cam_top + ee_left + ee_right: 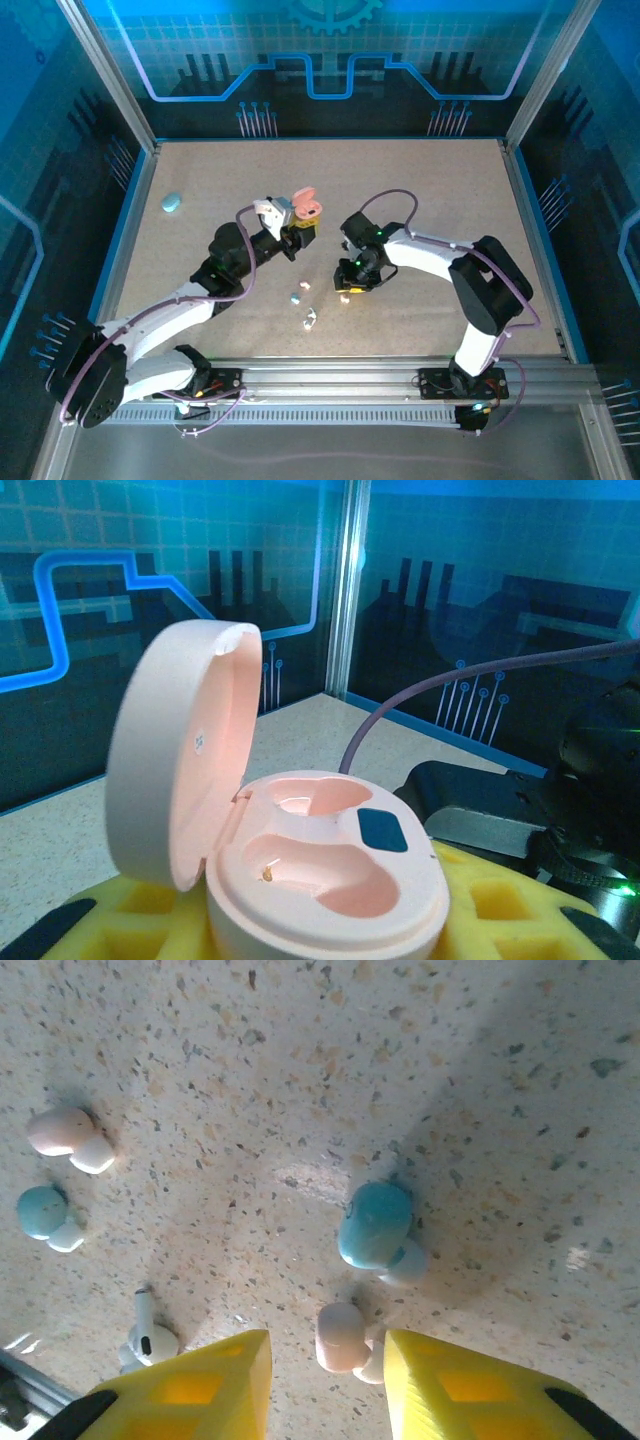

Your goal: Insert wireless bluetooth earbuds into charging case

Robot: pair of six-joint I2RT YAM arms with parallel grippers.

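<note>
Seen from the top external camera, clenched on an open pink charging case [309, 206]: left gripper [300, 228], raised above the middle of the table [450, 180], arm stretched from the near left corner up and inward. Lowered close to the table just right of centre: right gripper [350, 292], arm folded at the elbow near the right edge and reaching back inward, fingers pointing down. Scattered earbuds [296, 298] loose on the table between the 2 grippers and the near edge. Closed light blue case [171, 203] well apart, beside the left edge.

Through the left wrist camera, 2 yellow pads [490, 900] pressed against the sides of the pink charging case, lid tilted up at the left, 2 wells showing bare pink.

Under the right wrist camera, jaws part open, straddling a pink earbud [342, 1338] lying on the table; yellow fingertips [200, 1390] to either side, not clamped on it, the right one just beside its white tip. Light blue earbud [375, 1225] just beyond. Farther left: second pink earbud [60, 1132], second light blue earbud [42, 1212], and white stemmed earbud [145, 1335] near the left fingertip.
</note>
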